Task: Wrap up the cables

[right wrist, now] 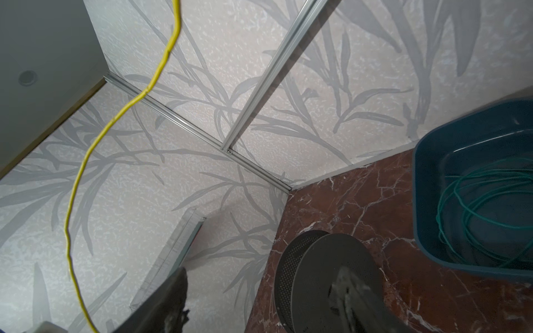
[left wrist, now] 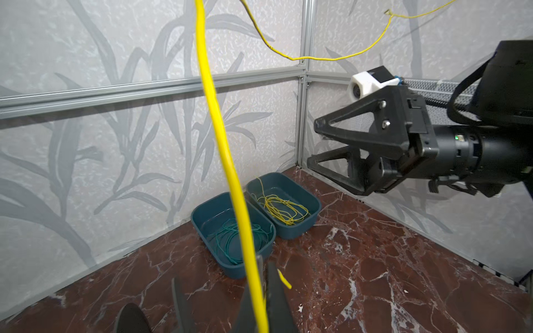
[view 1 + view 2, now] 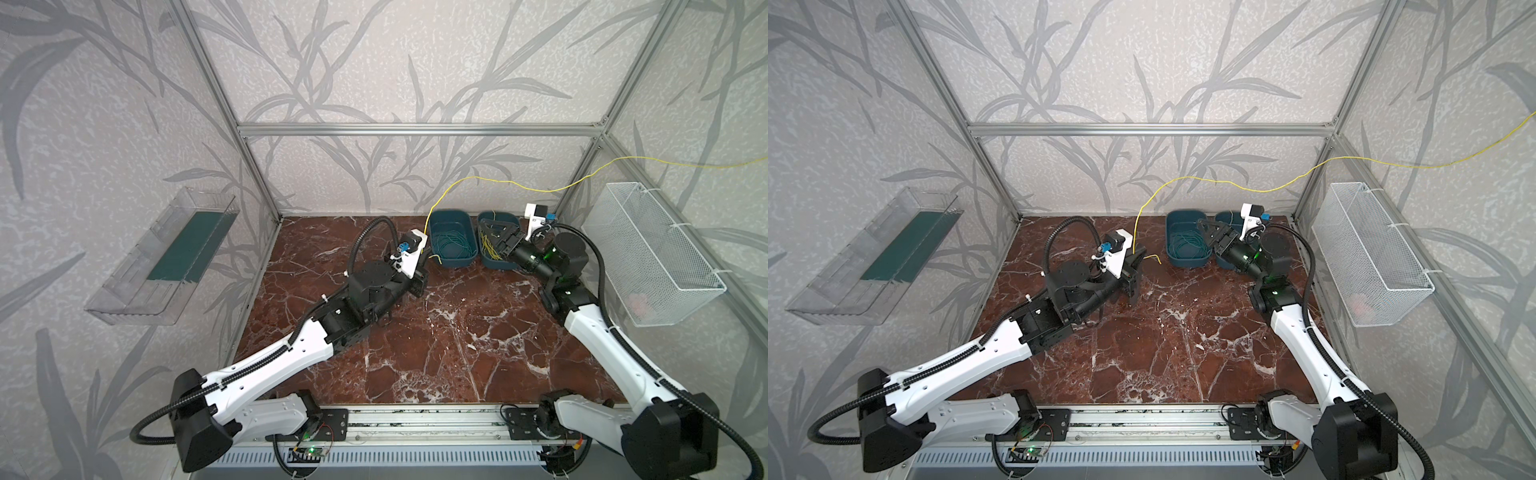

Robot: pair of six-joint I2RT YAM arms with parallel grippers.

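Yellow cable [image 2: 220, 135] — end cropped — pinched in left gripper [image 2: 264, 265]; right gripper [image 2: 315, 144] agape, empty.

Both the left arm [image 3: 274, 365] and the right arm [image 3: 602, 340] have smooth white shell links joined by blocky black joint housings [image 3: 370, 286]. A black corrugated hose [image 3: 365, 232] runs along each, fixed with white ties [image 3: 286, 345]. Each wrist carries a white camera housing [image 3: 534, 212] with a blue plug [image 3: 550, 217]. The right tool [image 2: 314, 144] is matte black, with triangular open-frame fingers [image 2: 350, 113], silver screws [image 2: 387, 123] and a small green light [image 2: 456, 137] on its round body.
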